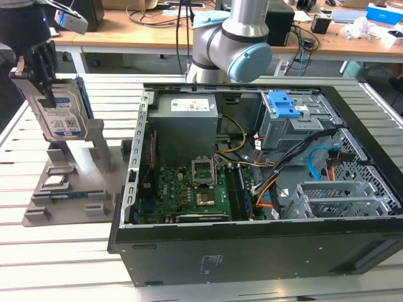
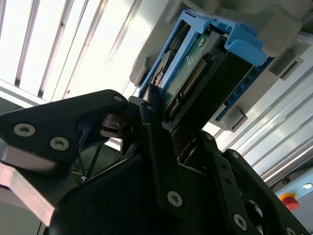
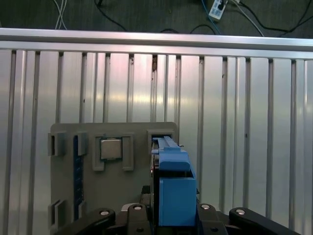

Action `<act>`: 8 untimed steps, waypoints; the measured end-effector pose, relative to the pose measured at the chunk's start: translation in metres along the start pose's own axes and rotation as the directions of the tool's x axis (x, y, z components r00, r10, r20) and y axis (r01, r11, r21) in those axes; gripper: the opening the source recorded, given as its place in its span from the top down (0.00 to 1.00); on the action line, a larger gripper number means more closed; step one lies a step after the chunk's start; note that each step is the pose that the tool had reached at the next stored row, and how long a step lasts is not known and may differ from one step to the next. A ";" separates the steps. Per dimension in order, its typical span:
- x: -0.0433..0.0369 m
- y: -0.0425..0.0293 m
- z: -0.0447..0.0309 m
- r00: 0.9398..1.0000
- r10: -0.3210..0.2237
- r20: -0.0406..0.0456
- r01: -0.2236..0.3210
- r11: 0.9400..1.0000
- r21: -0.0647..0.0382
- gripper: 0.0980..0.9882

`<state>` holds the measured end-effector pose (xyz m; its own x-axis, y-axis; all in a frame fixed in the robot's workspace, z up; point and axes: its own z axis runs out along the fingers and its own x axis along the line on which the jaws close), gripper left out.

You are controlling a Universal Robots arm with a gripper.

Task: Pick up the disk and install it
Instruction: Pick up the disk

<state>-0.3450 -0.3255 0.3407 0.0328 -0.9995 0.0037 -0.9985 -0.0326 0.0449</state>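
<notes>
Silver metal disk [image 1: 62,113], blue plastic frame [image 3: 173,188]; shiny metal table [image 1: 63,251]; matt black fingers [image 2: 159,147].

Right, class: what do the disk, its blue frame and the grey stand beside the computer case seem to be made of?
The disk: likely metal, dull silver casing under a white-and-blue paper label. The blue frame: probably moulded plastic, uniform bright colour, slight sheen. The grey stand: seemingly plastic, matte and blocky; possibly printed, hard to say.
</notes>
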 end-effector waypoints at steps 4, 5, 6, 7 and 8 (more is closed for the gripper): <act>-0.0001 0.0003 -0.0071 1.000 0.000 0.000 0.000 1.000 0.000 0.70; -0.0003 0.0006 -0.0146 1.000 0.000 0.000 0.000 1.000 0.000 0.70; -0.0006 0.0012 -0.0266 1.000 0.000 0.000 0.000 1.000 0.000 0.70; -0.0006 0.0013 -0.0297 1.000 0.000 0.000 0.000 1.000 0.000 0.70; -0.0007 0.0016 -0.0351 1.000 0.000 0.000 0.000 1.000 0.000 0.70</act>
<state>-0.3450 -0.3247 0.3758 0.0328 -0.9995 0.0038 -0.9985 -0.0326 0.0449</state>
